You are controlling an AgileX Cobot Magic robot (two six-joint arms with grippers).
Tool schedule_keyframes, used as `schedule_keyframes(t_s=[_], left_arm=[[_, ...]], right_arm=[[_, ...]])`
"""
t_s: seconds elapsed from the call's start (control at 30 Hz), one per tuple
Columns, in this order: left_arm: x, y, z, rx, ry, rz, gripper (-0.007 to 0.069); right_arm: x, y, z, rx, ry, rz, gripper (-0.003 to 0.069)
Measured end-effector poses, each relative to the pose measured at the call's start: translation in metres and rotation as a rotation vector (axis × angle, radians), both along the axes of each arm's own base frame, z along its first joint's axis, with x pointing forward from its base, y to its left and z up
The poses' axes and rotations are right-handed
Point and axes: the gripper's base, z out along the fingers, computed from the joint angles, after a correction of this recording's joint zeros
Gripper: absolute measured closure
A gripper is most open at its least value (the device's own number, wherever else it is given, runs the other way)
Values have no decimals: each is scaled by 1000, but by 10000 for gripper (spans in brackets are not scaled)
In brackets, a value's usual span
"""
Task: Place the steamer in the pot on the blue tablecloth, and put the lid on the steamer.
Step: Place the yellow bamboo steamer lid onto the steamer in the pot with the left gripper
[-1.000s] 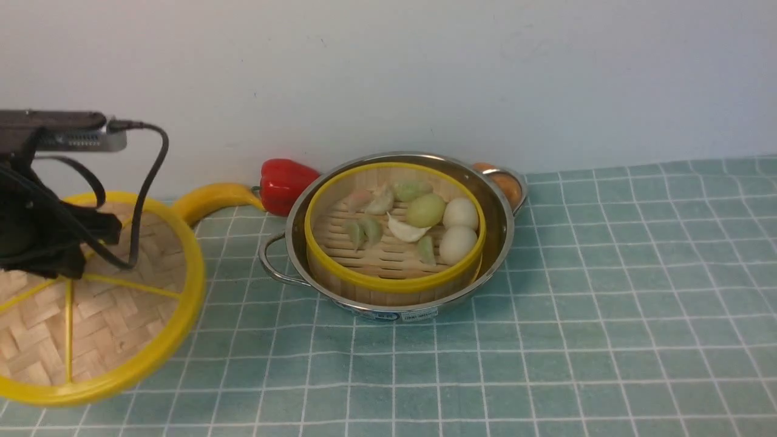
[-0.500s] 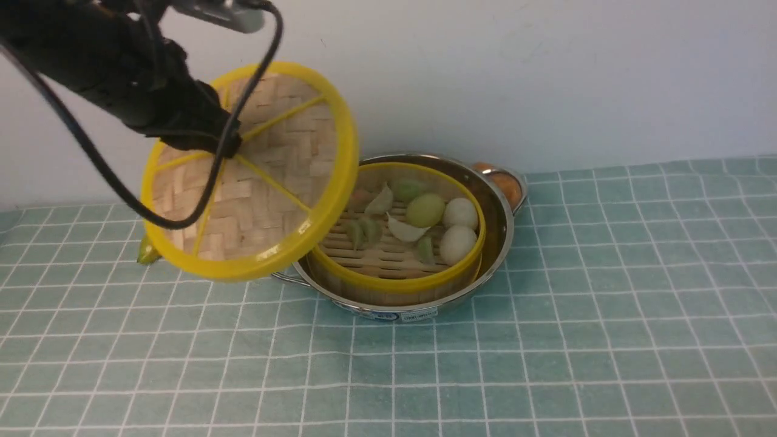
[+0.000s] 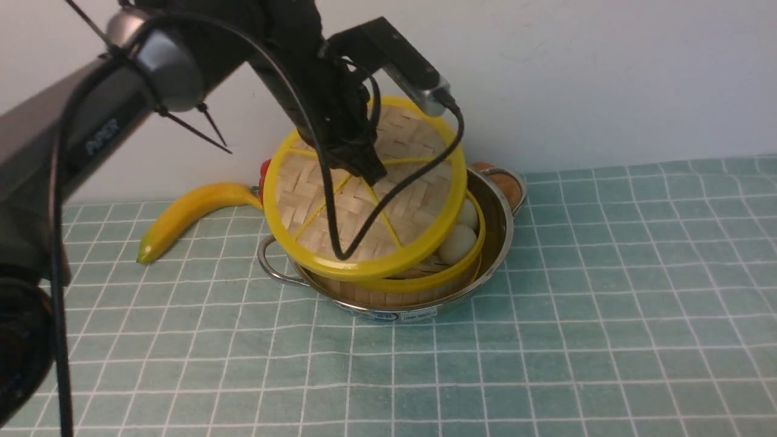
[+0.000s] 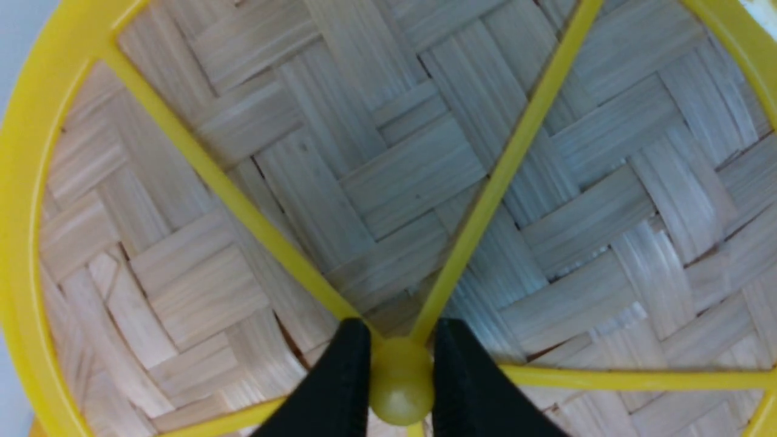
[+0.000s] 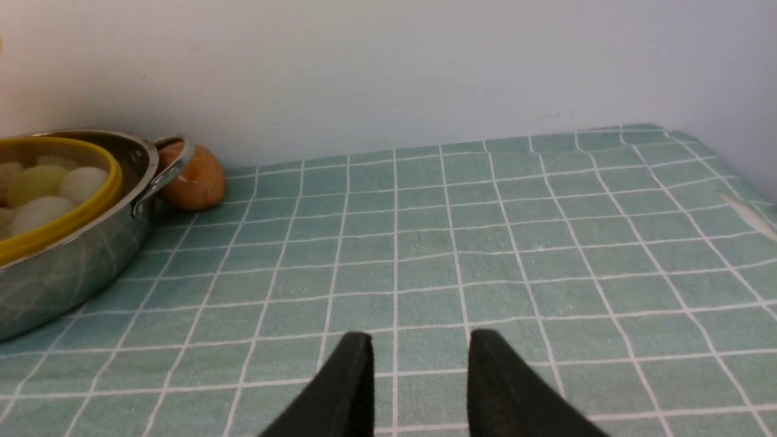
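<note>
One arm shows in front: left jaws pinch the lid [image 3: 340, 212] at its centre, tilted above the steamer [image 3: 437, 279] in the pot [image 3: 501, 233] on the blue tablecloth [image 3: 607, 315]. Left wrist: they clamp its yellow knob [image 4: 400, 382]. Right wrist: right jaws stand apart, empty, above the blue tablecloth.

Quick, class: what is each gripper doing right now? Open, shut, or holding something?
Left gripper: shut on the lid, pinching its centre knob.
Right gripper: open, holding nothing.
</note>
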Motion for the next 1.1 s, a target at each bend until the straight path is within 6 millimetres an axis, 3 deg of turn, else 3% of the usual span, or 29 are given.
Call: schedule_keyframes(t_s=[0.23,0.57,1.1], left_arm=[[6,-17,-18,84,-34,-36,501],[9,-26,-19,62,-91,-63,501],[4,-28,-21,51,-31,-96,501]], right_arm=[[0,0,0,0,0,0,419],[0,0,0,0,0,0,419],[0,0,0,0,0,0,419]])
